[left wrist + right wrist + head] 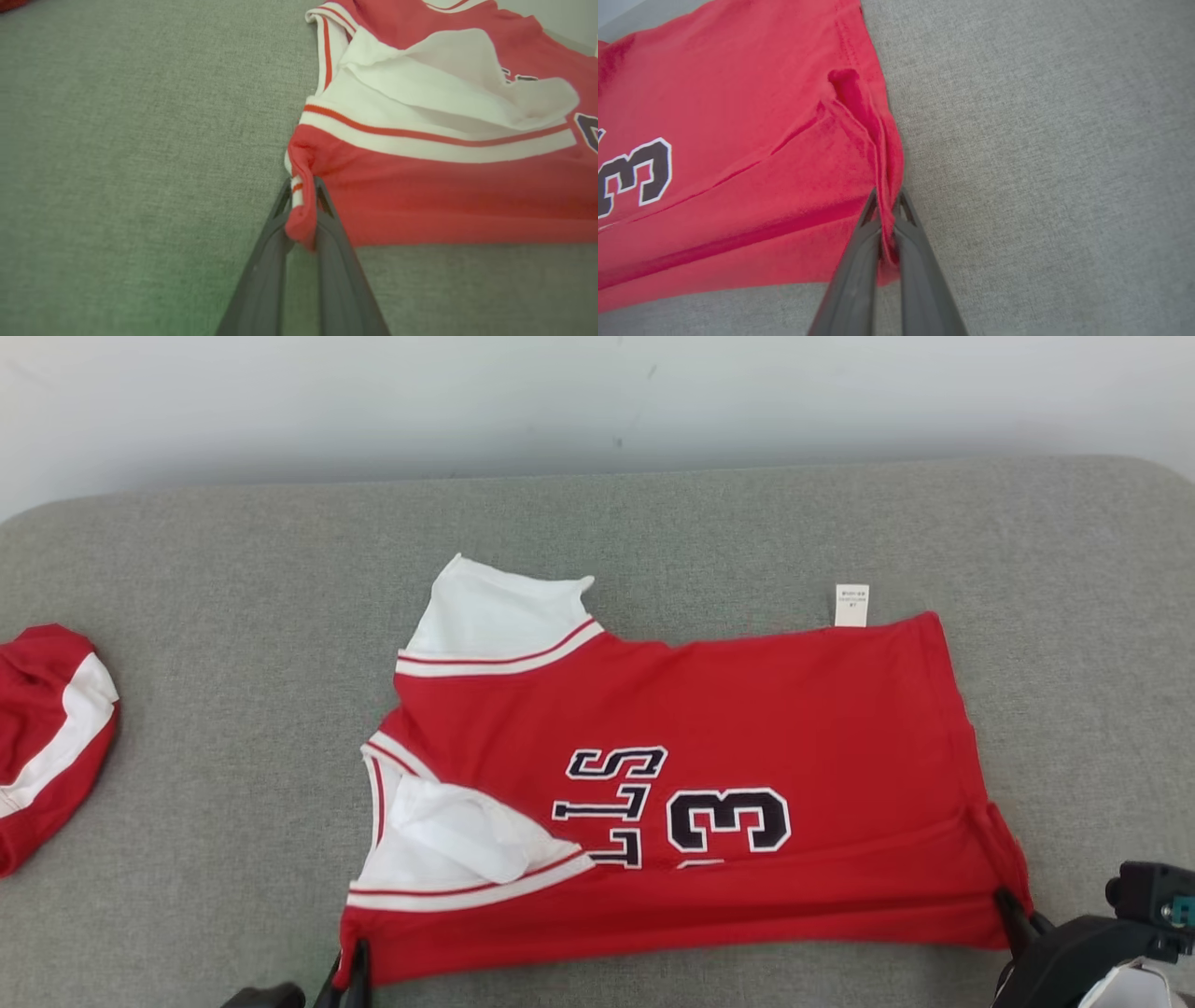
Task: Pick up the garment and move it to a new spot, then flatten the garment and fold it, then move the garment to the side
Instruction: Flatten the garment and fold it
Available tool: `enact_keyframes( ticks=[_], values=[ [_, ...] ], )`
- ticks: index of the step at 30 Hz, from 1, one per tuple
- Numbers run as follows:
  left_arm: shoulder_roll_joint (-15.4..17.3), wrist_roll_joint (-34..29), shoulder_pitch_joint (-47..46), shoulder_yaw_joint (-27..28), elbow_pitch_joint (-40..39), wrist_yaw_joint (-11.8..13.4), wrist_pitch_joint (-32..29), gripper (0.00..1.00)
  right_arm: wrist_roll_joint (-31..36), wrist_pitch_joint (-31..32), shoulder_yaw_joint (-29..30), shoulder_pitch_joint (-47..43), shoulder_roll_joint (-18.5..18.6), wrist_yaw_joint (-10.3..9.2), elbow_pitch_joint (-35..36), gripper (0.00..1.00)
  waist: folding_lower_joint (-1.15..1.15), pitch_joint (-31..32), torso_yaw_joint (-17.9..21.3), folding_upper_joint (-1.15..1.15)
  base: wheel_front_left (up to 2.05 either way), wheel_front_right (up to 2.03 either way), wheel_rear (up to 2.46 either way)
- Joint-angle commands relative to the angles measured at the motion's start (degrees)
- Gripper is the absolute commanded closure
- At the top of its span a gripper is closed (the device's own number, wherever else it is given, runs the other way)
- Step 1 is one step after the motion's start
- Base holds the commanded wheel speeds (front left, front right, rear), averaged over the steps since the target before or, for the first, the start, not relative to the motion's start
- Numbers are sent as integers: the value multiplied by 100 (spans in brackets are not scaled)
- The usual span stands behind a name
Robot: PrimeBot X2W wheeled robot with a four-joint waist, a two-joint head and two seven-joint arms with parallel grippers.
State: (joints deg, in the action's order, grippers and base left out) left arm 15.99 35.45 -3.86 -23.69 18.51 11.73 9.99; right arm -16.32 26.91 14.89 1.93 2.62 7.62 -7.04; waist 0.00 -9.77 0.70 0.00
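A red sleeveless jersey (pixel 747 728) with white trim and dark lettering lies sideways on the grey cushion, its near long edge folded up over the front. At the jersey's near left corner my left gripper (pixel 350 957) is shut on a pinch of red cloth by the white-striped armhole (pixel 301 200). My right gripper (pixel 1013 907) is shut on the bunched hem (pixel 887 205) at the near right corner. A white label (pixel 851 605) sticks out at the far right edge.
Another red and white garment (pixel 47 737) lies bunched at the cushion's left edge. The grey cushion (pixel 233 616) runs back to a pale wall (pixel 597 401).
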Motion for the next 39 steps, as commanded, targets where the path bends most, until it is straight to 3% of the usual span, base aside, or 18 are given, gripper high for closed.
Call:
enact_keyframes(
  ticks=[1, 3, 4, 5, 6, 10, 15, 18, 21, 26, 33, 39],
  values=[
    [85, 49, 138, 77, -17, 87, -20, 100, 9, -50, 77, -83, 50, -25, -32, 100, 0, 9, 6, 0, 0, 0, 0],
    [91, 92, 298, 58, -135, 107, -49, 100, -26, -87, 104, -150, 51, -25, -121, 100, 0, 22, 2, 0, 0, 0, 0],
    [89, 126, 351, 48, -168, 114, -84, 62, -30, -97, 108, -188, 51, -25, -152, 100, 0, 25, -1, 0, 0, 0, 0],
    [74, 163, 411, 45, -206, 115, -99, 13, -41, -121, 93, -213, 50, -25, -184, 82, 0, 26, -4, 0, 0, 0, 0],
    [56, 178, 426, 36, -237, 111, -141, 0, -123, -139, 76, -209, 49, -25, -218, 0, 0, 25, -10, 0, 0, 0, 0],
    [55, 202, 409, 57, -360, 177, -225, 0, -239, -209, 70, -168, 33, -20, -247, 0, 0, 27, -36, 0, 0, 0, 0],
    [191, 247, 216, 336, -675, 267, -10, 0, 144, -69, 98, 124, 30, -20, 155, 0, 0, -30, 17, 0, 0, 0, 0],
    [368, 339, 68, 510, -846, 167, -40, 0, 257, 243, 50, 422, 45, -20, 490, 0, 0, -131, 65, 0, 0, 0, 0],
    [557, 475, -363, 645, -991, -10, -235, 0, 394, 574, -2, 865, 302, -20, 748, 0, 0, -275, 102, 0, 0, 0, 0],
    [792, 635, -1296, 640, -970, -261, -940, 0, 453, 1130, -156, 1761, 560, -20, 501, 0, 0, -589, 213, 0, 0, 0, 0],
    [830, 1333, -2712, 616, -486, -718, -2281, 0, 171, 1614, -803, 3041, 582, -20, -349, 0, 0, -1038, 470, 0, 0, 0, 0],
    [1173, 1608, -3781, 508, -148, -801, -3623, 0, 59, 1661, -1350, 3841, 585, -20, -920, 0, 0, -1312, 722, 0, 0, 0, 0]
  ],
)
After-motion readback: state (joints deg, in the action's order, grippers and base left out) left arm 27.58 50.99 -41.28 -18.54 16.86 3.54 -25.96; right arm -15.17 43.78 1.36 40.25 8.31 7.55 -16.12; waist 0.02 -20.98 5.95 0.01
